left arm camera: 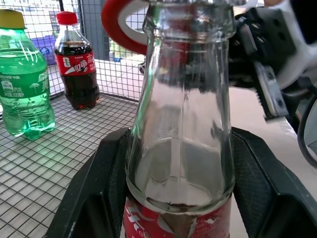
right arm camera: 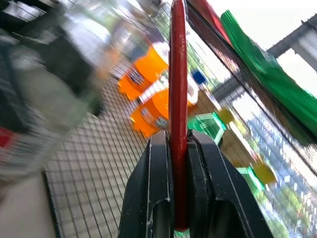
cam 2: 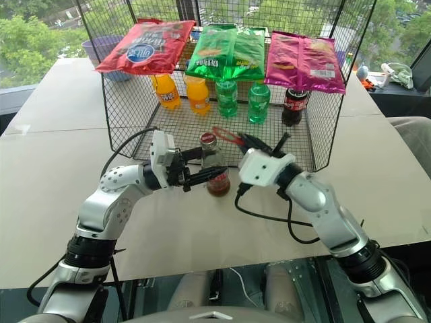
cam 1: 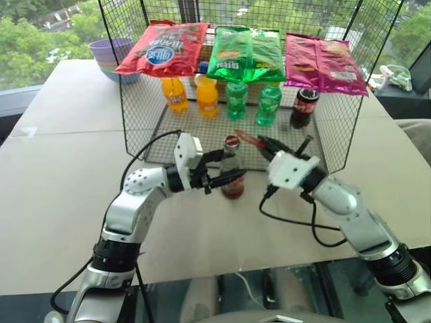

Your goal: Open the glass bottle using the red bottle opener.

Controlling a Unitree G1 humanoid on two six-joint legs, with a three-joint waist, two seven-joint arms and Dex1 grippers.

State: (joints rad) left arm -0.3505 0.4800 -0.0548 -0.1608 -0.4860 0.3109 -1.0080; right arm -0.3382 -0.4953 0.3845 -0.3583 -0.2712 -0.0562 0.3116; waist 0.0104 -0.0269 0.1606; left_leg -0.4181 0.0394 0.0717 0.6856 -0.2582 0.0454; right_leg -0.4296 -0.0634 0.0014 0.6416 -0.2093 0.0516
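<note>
The glass bottle (cam 1: 232, 171) stands upright on the pale table (cam 1: 60, 175), just in front of the open side of a wire cage (cam 1: 135, 114), with dark liquid in its lower part and its small red cap (cam 1: 231, 140) on top. The left gripper (cam 1: 225, 178) reaches in from the left, level with the tabletop, and its two black fingers (left arm camera: 99, 183) press against the bottle's body on either side, so it is pinching the bottle around its middle. The right gripper (cam 1: 266, 143) comes in from the right side and its fingers (right arm camera: 153, 193) are pressed together on the handle of the red bottle opener (cam 1: 248, 139), which sticks out toward the bottle top; the opener's ring end sits right beside the cap, though whether it touches the cap cannot be told. In the left wrist view the red ring (left arm camera: 121, 25) shows behind the bottle's neck near the top. Inside the cage stand two orange bottles (cam 1: 192, 94), two green bottles (cam 1: 252, 101) and a dark cola bottle (cam 1: 304, 106) with a red label, in a row well behind the glass bottle. Three snack bags, red (cam 1: 161, 48), green (cam 1: 246, 54) and pink (cam 1: 323, 64), lie on top of the cage. A stack of bowls (cam 1: 111, 57) sits on the table to the left, behind the cage.
</note>
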